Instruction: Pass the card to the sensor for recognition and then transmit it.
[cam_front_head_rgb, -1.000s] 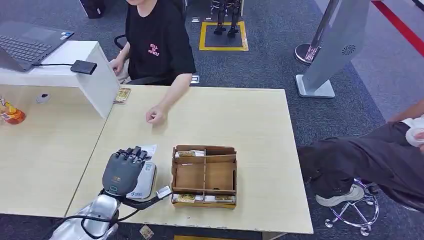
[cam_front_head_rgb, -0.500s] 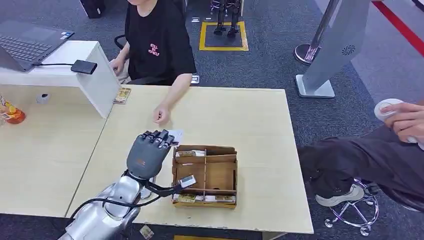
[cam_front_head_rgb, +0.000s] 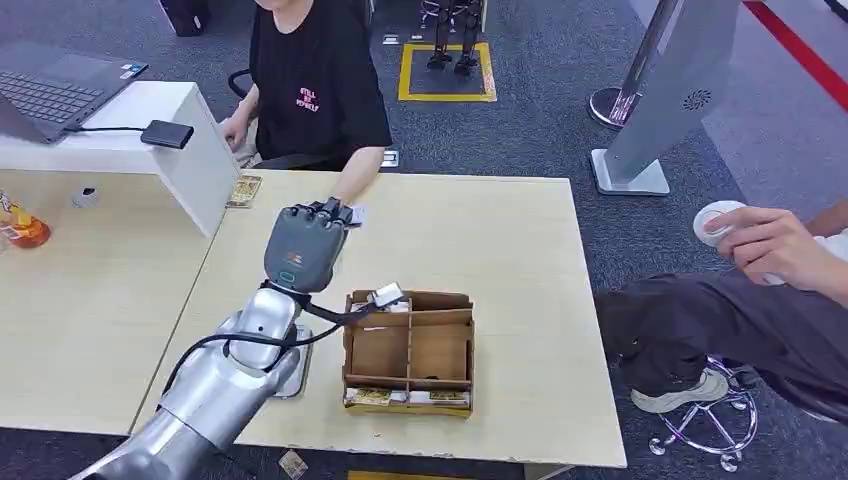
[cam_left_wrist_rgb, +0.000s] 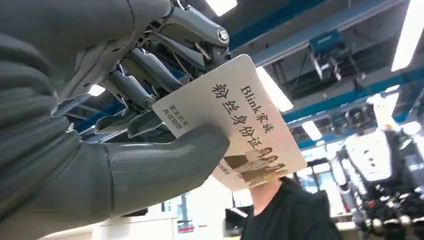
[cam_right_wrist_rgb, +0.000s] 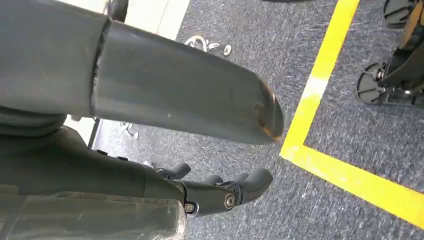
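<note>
**Card held out over the bench toward the seated person**

Left robot hand (cam_front_head_rgb: 304, 245) raised above the bench (cam_front_head_rgb: 500, 250), back of the palm up, stretched toward the far edge. Card (cam_left_wrist_rgb: 235, 120) pinched flat between the thick thumb (cam_left_wrist_rgb: 165, 165) underneath and the darker fingers (cam_left_wrist_rgb: 150, 67) above, as seen from the left wrist. Printed face with Chinese text and a small picture turned toward the wrist camera; most of the card juts out past the fingertips. From the head, only a pale corner of the card (cam_front_head_rgb: 354, 214) peeks out beyond the fingers, right by the person's forearm (cam_front_head_rgb: 358, 178) at the far side of the bench. Person in a black shirt (cam_front_head_rgb: 315, 85) seated just behind that edge.

Cardboard tray (cam_front_head_rgb: 408, 352) with dividers near the front of the bench, just right of the silver arm; a few cards in its front and back slots. Sensor (cam_front_head_rgb: 293, 365) flat on the bench, mostly hidden under the arm.

Right robot hand (cam_right_wrist_rgb: 220, 192) hanging over grey carpet beside a yellow floor line (cam_right_wrist_rgb: 325, 100), fingers nearly straight, nothing in them.
</note>
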